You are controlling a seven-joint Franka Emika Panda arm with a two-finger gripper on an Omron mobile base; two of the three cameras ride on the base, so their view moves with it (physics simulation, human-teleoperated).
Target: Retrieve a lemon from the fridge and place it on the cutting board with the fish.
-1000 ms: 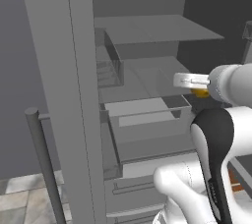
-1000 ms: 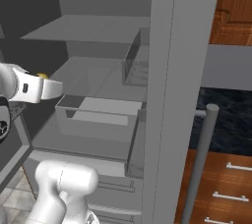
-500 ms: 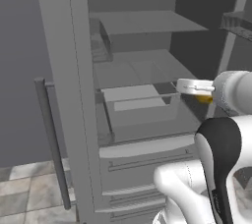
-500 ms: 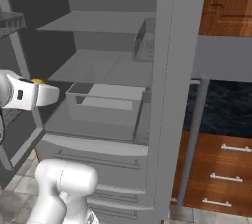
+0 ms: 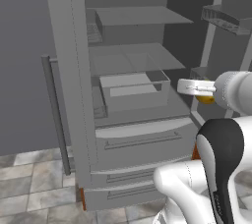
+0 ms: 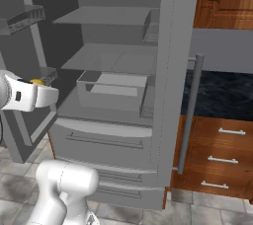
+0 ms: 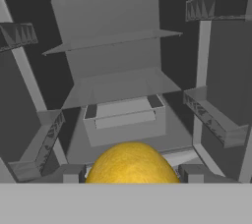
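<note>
Tool (image 7: 132, 176) part-spread, pinching the lemon (image 7: 132, 165) btwn its tips; lemon (image 5: 205, 99) held in air just outside the fridge (image 5: 133, 95), in front of the open compartment. Fridge doors open; grey shelves inside, a clear bin (image 5: 134, 89) below the shelves, contents can't tell. Drawers below shut. Tiled floor (image 5: 29, 188); wood cabinets (image 6: 217, 145) to the fridge's right.
</note>
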